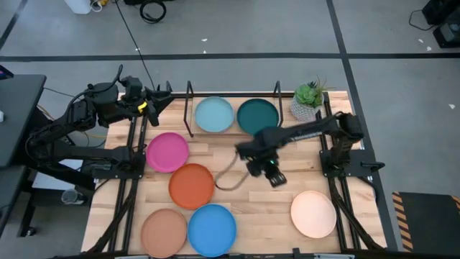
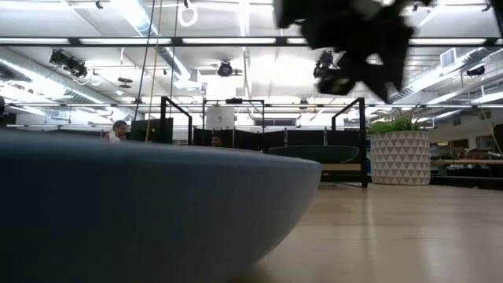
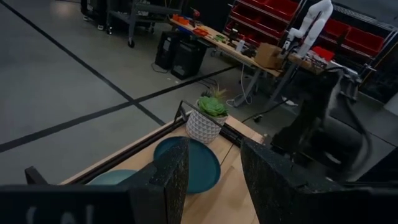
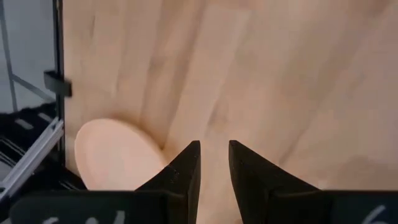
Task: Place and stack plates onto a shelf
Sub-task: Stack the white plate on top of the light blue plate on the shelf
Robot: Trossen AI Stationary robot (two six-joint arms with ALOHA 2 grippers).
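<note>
Seven round plain plates in the high view; light teal plate [image 1: 214, 114] and dark teal plate [image 1: 256, 115] side by side at twelve o'clock inside the shelf [image 1: 189, 108], a low black rod rack; magenta plate [image 1: 167, 152] at nine o'clock, orange plate [image 1: 192, 185] just below it, tan plate [image 1: 164, 232] and blue plate [image 1: 212, 229] at six o'clock, cream plate [image 1: 313, 214] at four o'clock. Dark teal plate partly hidden under the right arm. Right gripper [image 1: 274, 175] above bare table centre, fingers [image 4: 186, 174] nearly together, holding nothing. Left gripper [image 1: 151, 108] at ten o'clock, fingers [image 3: 171, 180] spread, empty.
</note>
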